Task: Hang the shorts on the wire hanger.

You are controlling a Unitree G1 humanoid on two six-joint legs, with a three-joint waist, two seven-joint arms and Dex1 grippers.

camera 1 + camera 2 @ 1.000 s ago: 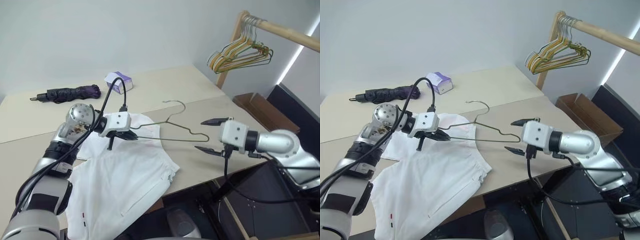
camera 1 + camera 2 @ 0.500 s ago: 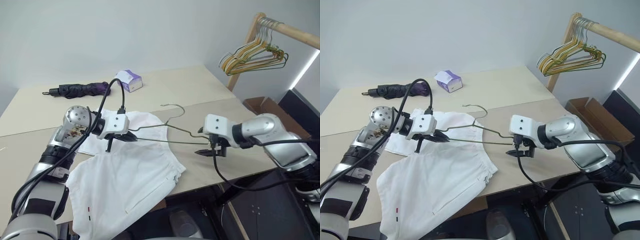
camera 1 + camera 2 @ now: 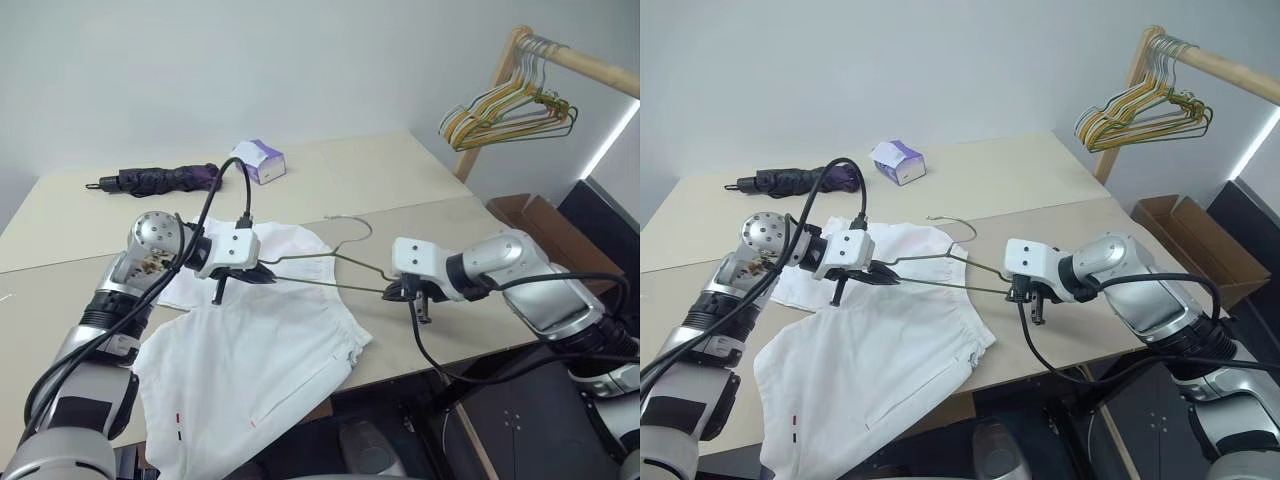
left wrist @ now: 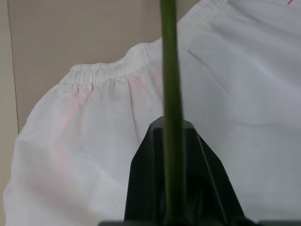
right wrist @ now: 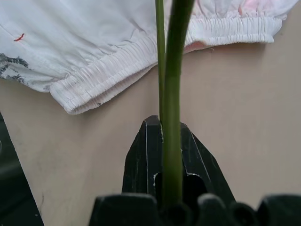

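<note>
The wire hanger (image 3: 330, 268) sits near the middle of the frame, lifted above the table (image 3: 400, 180) and held at both ends. The left gripper (image 3: 262, 274) is closed on the hanger's left corner, left of centre, with the wire passing right between its black fingers (image 4: 162, 183) in the left wrist view. The right gripper (image 3: 397, 292) is closed on the hanger's right corner, just right of centre; in the right wrist view the wire runs up from between its closed fingers (image 5: 175, 160). The hanger's curved hook (image 3: 352, 226) points toward the back of the table, above the line between the two grippers.

The shorts (image 3: 250, 360) lie flat and wrinkled on the table in the lower left part of the frame, beneath the left gripper and the left half of the hanger. Their lower edge hangs over the table's front edge. A small red mark (image 3: 178, 417) shows near the hem at lower left. The elastic waistband (image 5: 117, 61) lies on the table below the hanger, not touching it as far as can be seen.

Toward the upper left, a folded dark umbrella (image 3: 160, 180) rests on the table, with a small purple and white box (image 3: 260, 160) just right of it. At the upper right, a bunch of yellow and green hangers (image 3: 505, 110) hangs from a wooden rail (image 3: 590, 70). A brown cardboard box (image 3: 540, 225) stands on the floor at the right edge.
</note>
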